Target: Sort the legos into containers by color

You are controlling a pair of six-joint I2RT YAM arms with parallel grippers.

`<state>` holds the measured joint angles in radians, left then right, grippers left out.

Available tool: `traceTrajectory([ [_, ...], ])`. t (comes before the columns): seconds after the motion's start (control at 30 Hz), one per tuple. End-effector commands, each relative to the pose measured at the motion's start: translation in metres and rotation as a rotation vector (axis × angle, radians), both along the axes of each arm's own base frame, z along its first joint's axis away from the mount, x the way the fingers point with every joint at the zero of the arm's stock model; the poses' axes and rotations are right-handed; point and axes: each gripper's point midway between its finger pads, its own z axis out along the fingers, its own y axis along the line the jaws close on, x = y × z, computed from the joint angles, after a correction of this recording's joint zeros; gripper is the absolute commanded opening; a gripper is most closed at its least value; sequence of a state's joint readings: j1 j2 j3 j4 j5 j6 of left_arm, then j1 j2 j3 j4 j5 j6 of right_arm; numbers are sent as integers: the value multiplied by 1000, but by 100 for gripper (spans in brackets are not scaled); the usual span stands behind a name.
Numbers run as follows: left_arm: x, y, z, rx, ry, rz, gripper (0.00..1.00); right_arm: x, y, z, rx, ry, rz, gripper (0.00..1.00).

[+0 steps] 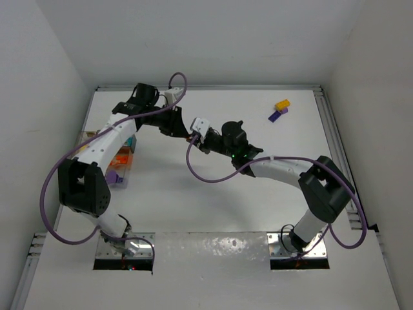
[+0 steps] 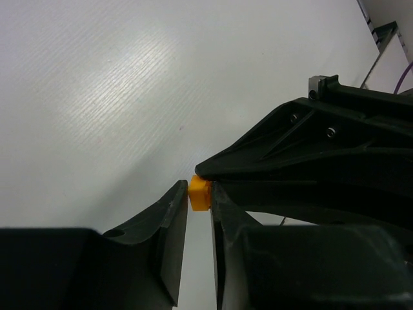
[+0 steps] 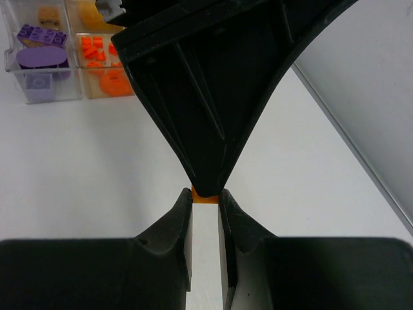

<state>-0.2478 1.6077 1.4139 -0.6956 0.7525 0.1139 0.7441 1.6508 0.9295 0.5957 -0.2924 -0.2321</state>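
Orange lego [image 2: 200, 194] between left claw [image 2: 199, 196] tips

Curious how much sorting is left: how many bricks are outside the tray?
4. A yellow brick and two purple bricks lie close together, far right on the table; an orange brick is pinched between the left gripper and right gripper. Others may be hidden.
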Motion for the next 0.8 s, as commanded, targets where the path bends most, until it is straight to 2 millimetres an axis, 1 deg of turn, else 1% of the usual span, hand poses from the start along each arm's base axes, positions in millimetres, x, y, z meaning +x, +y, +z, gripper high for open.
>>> traceTrajectory([
  [0.0, 8, -9, 5, -11, -31, -11, 16, 2, 13, 41, 85, -81, 21, 0],
  [0.03, 7, -9, 3, -11, -22, -14, 16, 3, 12, 42, 87, -84, 15, 0],
  [0.1, 2, -10, 2, -20, -6, -27, 21, 6, 10, 42, 87, -86, -4, 0],
  [0.17, -2, -8, -2, -13, 1, -28, 22, 6, 9, 42, 85, -91, -9, 0],
  [0.23, -3, -7, -2, -13, -2, -27, 17, 6, 9, 42, 86, -92, -9, 0],
  [0.3, -4, -8, -1, -19, 0, -24, 3, 6, 9, 43, 95, -93, -9, 0],
  [0.33, -3, -9, 0, -24, 0, -23, 0, 6, 9, 43, 97, -89, -10, 0],
  [0.43, -4, -11, 2, -43, 10, -32, 0, 6, 9, 42, 101, -81, -15, 0],
  [0.47, -4, -11, 4, -45, 2, -40, 0, 7, 8, 40, 104, -67, -31, 8],
  [0.53, -2, -9, 5, -33, -4, -47, 0, 14, 0, 33, 92, -46, -90, 33],
  [0.57, 2, -3, 4, -13, -18, -39, 0, 15, -5, 27, 73, -33, -114, 41],
  [0.6, 2, 1, 2, 1, -14, -32, 0, 16, -9, 25, 63, -33, -135, 52],
  [0.63, 10, 9, 2, 21, -22, -4, 0, 17, -15, 16, 41, -24, -155, 60],
  [0.7, 17, 22, 0, 51, -29, 31, 0, 19, -25, 7, 0, -28, -201, 73],
  [0.73, 28, 40, -1, 78, -42, 82, 0, 19, -31, 4, -12, -24, -219, 84],
  [0.77, 34, 51, -1, 96, -49, 116, 0, 20, -35, 1, -24, -16, -237, 88],
])
